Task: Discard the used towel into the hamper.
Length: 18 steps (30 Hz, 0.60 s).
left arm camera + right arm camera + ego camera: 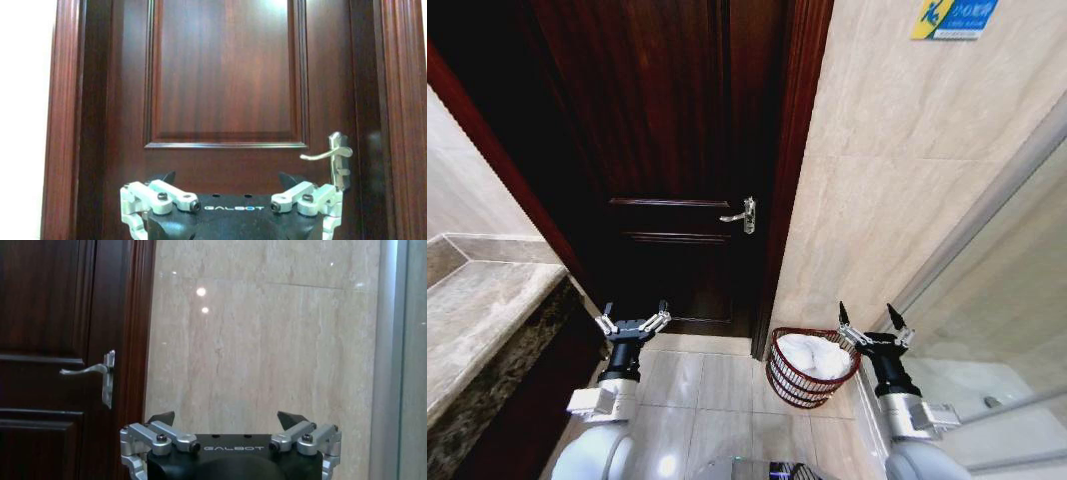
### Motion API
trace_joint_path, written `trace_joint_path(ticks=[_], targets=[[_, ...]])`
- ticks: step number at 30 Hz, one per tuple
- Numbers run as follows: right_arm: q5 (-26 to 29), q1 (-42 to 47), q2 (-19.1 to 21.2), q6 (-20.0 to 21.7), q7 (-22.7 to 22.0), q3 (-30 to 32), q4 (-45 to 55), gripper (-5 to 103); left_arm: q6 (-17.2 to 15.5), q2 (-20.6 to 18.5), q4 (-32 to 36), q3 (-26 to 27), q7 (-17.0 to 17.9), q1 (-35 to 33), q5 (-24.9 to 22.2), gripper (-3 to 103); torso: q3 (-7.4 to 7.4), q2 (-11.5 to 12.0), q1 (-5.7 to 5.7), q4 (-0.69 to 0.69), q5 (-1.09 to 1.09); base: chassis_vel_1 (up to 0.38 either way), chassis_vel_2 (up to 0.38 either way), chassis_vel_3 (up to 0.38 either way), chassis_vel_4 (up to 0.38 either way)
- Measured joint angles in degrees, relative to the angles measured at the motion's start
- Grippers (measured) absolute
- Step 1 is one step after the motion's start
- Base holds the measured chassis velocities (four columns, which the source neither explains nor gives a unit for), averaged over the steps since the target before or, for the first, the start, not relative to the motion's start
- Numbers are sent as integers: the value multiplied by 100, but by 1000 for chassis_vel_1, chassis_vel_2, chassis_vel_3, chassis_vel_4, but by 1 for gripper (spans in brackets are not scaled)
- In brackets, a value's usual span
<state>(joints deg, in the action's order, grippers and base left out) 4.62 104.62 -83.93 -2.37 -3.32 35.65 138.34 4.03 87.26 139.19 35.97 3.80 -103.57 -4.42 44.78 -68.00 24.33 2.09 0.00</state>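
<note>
The hamper [777, 372], a small round dark reddish-brown wire basket, stands on the tiled floor by the wall just right of the door frame. A white towel [813, 355] lies bunched inside it. My right gripper [871, 316] hovers open and empty beside the hamper's right rim, fingers pointing up toward the wall. My left gripper [634, 312] is open and empty too, held in front of the door, well left of the hamper. In the wrist views each gripper, left [225, 178] and right [227, 417], shows spread fingertips with nothing between them.
A dark wooden door [667, 150] with a metal lever handle [743, 215] faces me, shut. A stone counter [477, 320] runs along the left. Beige tiled wall [897, 180] and a glass shower partition [997, 300] close the right. Light floor tiles [697, 400] lie between.
</note>
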Motion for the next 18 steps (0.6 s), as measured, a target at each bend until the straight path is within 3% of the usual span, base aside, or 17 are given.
trace_joint_path(ticks=[18], targets=[[-7,-47,-20,94,-5,3,40,100,-86,-75,17,5,-30,17,-88,100,296,-550,253,0,0,0,0,0,0]])
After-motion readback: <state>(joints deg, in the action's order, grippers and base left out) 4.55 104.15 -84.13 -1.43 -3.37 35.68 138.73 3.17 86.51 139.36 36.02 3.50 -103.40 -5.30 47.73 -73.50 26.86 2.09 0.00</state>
